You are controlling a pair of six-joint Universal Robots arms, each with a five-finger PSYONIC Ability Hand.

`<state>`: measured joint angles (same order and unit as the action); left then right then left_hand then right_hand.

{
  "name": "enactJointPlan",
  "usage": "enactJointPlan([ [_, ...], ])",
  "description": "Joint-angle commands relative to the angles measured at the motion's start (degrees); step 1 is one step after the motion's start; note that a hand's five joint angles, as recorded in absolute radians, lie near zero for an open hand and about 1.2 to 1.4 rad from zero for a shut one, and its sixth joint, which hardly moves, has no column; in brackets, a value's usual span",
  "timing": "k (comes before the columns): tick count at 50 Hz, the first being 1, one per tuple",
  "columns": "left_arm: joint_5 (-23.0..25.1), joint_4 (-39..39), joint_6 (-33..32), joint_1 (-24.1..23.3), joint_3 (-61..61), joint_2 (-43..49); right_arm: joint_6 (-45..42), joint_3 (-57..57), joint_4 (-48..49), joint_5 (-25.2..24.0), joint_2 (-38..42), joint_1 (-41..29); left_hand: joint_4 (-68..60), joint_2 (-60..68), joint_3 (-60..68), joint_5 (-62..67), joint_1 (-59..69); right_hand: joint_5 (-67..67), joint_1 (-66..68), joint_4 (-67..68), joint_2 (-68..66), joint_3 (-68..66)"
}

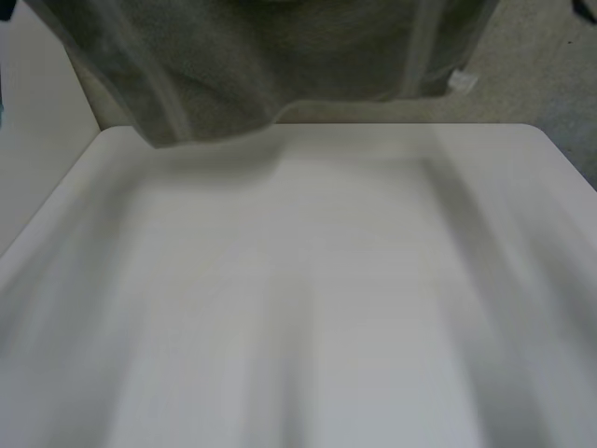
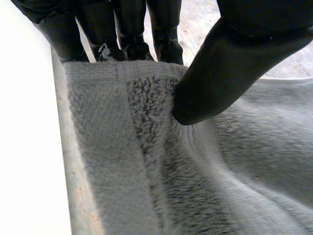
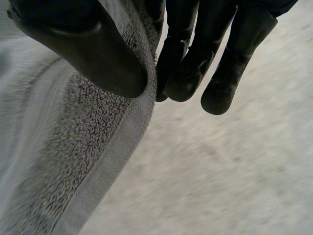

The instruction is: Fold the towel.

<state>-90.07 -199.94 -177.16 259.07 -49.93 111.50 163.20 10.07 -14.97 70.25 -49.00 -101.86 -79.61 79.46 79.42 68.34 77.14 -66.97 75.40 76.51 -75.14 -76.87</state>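
One smooth white table [image 1: 308, 308] lies nearest. Over its far edge hangs a grey, looped-pile towel [image 1: 280, 56] with flat woven bands. The left hand [image 2: 230, 73] and the right hand [image 3: 93, 49] each pinch its hemmed edge between thumb and fingers.

A white table [image 1: 326, 280] with rounded far corners is seen from above in the head view, its smooth top spread wide toward the camera. Beyond its far edge a hard grey-beige floor [image 1: 546, 65] is shown, scattered with a few darker flecks. To the table's left a pale, plain surface [image 1: 37, 121] is seen; whether it is wall or floor cannot be told. In the left wrist view the table's white edge is shown against a narrow strip of the floor. In the right wrist view the speckled floor is seen below.
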Motion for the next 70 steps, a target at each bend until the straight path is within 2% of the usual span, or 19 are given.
enactJointPlan([
  [1,8.2,-0.6,0.3,1.4,-14.0,-0.1,-5.9,7.2,-8.5,-7.8,0.5,0.2,-0.4,0.5,0.6,1.7,2.9,-3.0,4.6,3.5,-4.9,-3.1],
  [6,18.3,-3.1,0.1,5.7,-29.7,0.6,-18.3,21.3,-11.3,-10.7,0.2,0.4,-0.4,0.5,0.6,1.7,2.9,-3.0,4.6,3.5,-4.9,-3.1],
  [12,24.4,-9.9,-1.3,6.3,-41.0,1.8,-28.5,34.8,-9.7,-11.1,0.7,1.3,-0.4,0.5,0.6,1.7,2.9,-3.0,4.6,3.5,-4.9,-3.1],
  [14,27.4,-13.6,-4.3,7.2,-47.1,2.5,-34.9,42.1,-7.8,-12.3,1.4,2.6,-0.4,0.5,0.6,1.7,2.9,-3.0,4.6,3.5,-4.9,-3.1],
  [16,28.4,-14.4,-6.5,8.3,-49.5,2.4,-36.7,45.0,-6.8,-13.0,1.4,3.2,-0.4,0.5,0.6,1.7,2.9,-3.0,4.6,3.5,-4.9,-3.1],
  [22,32.2,-12.7,-14.2,13.6,-55.7,-1.3,-35.8,50.8,-5.2,-14.8,-1.6,6.9,-0.4,0.5,0.6,1.7,2.9,-3.0,4.6,3.5,-4.9,-3.1],
  [28,35.8,-8.1,-14.1,18.0,-58.7,-9.7,-32.9,55.6,-5.2,-18.3,-8.8,10.5,-0.4,0.5,0.6,1.7,2.9,-3.0,4.6,3.5,-4.9,-3.1],
  [33,40.7,-4.2,-9.7,20.5,-61.3,-20.6,-26.6,61.6,-5.9,-22.4,-20.7,16.8,-0.4,0.5,0.6,1.7,2.9,-3.0,4.6,3.5,-4.9,-3.1],
  [36,40.9,-4.1,-7.7,21.1,-61.8,-23.3,-24.9,62.6,-6.0,-22.9,-23.2,18.4,-0.4,0.5,0.6,1.7,2.9,-3.0,4.6,3.5,-4.9,-3.1],
  [38,40.9,-4.1,-2.2,22.8,-62.0,-27.5,-22.0,64.7,-6.1,-23.7,-28.1,21.0,-0.4,0.5,0.6,1.7,2.9,-3.0,4.6,3.5,-4.9,-3.1],
  [44,41.0,-4.7,7.7,23.4,-60.9,-34.1,-18.7,66.4,-6.2,-24.4,-34.3,22.2,-0.4,0.5,0.6,1.7,2.9,-3.0,4.6,3.5,-4.9,-3.1],
  [50,40.2,-4.6,9.1,22.9,-60.2,-36.4,-18.0,65.1,-10.1,-21.8,-34.7,22.1,-0.4,0.5,0.6,1.7,2.9,-3.0,4.6,3.5,-4.9,-3.1],
  [53,38.8,-4.1,8.8,22.8,-59.8,-34.7,-19.1,63.7,-14.3,-18.0,-32.9,21.4,-0.4,0.5,0.6,1.7,2.9,-3.0,4.6,3.5,-4.9,-3.1],
  [56,38.1,-2.6,5.4,20.2,-58.0,-26.1,-22.7,60.7,-17.5,-11.6,-26.9,18.5,-0.4,0.5,0.6,1.7,2.9,-3.0,4.6,3.5,-4.9,-3.1],
  [58,37.9,-1.2,3.2,19.0,-57.0,-22.9,-28.4,58.0,-21.0,-5.2,-21.1,13.9,-0.4,0.5,0.6,1.7,2.9,-3.0,4.6,3.5,-4.9,-3.1],
  [59,37.9,-1.2,3.1,19.0,-56.9,-22.9,-28.5,58.0,-21.0,-5.2,-21.1,13.9,-0.4,0.5,0.6,1.7,2.9,-3.0,4.6,3.5,-4.9,-3.1],
  [61,37.4,2.5,-3.2,18.3,-55.1,-16.7,-32.5,56.9,-23.4,-0.8,-17.9,10.8,-0.4,0.5,0.6,1.7,2.9,-3.0,4.6,3.5,-4.9,-3.1],
  [65,36.5,5.4,-9.9,17.6,-53.3,-11.3,-33.1,56.5,-23.2,0.3,-15.8,10.5,-0.4,0.5,0.6,1.7,2.9,-3.0,4.6,3.5,-4.9,-3.1],
  [70,32.2,7.6,-17.2,15.4,-49.2,-4.3,-32.1,55.6,-21.2,-0.7,-12.8,10.5,-0.4,0.5,0.6,1.7,2.9,-3.0,4.6,3.5,-4.9,-3.1],
])
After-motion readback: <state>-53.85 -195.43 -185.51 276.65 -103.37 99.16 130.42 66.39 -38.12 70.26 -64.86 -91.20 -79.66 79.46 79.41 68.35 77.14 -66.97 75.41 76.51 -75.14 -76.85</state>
